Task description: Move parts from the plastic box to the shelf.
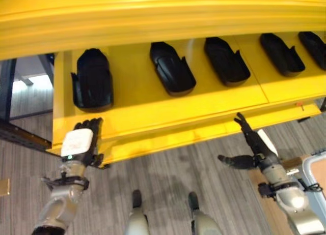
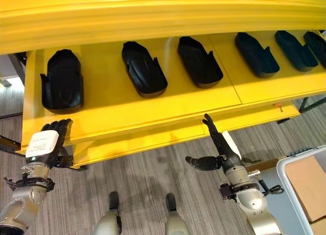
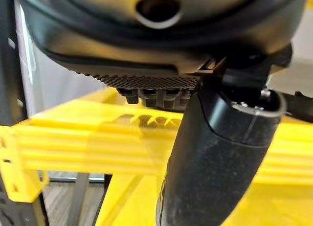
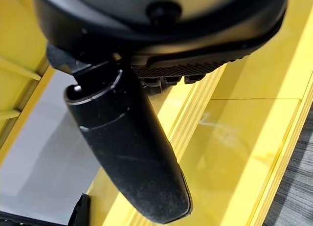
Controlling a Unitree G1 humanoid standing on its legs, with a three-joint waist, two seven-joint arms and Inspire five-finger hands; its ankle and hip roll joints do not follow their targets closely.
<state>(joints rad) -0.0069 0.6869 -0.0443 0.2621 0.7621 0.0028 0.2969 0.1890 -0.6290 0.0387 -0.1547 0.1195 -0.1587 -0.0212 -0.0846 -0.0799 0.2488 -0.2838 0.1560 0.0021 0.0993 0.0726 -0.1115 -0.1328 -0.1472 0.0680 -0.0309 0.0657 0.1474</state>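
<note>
Several black moulded parts lie in a row on the yellow shelf point(image 1: 137, 105); the leftmost part point(image 1: 92, 80) sits just beyond my left hand point(image 1: 77, 143). That hand rests at the shelf's front left edge, fingers extended toward the part and holding nothing. Its thumb point(image 3: 220, 157) stands before the yellow shelf edge point(image 3: 73, 147) in the left wrist view. My right hand point(image 1: 257, 148) hangs below the shelf's front lip, right of centre, with fingers straight and thumb spread, empty. The plastic box point(image 2: 305, 181) stands on the floor at the lower right.
More black parts point(image 1: 172, 68) point(image 1: 226, 61) point(image 1: 281, 54) fill the shelf to the right. A yellow upper shelf board point(image 1: 153, 16) overhangs the row. Brown cardboard point(image 2: 308, 186) lies inside the box. Grey striped floor point(image 1: 168, 169) spreads under the shelf.
</note>
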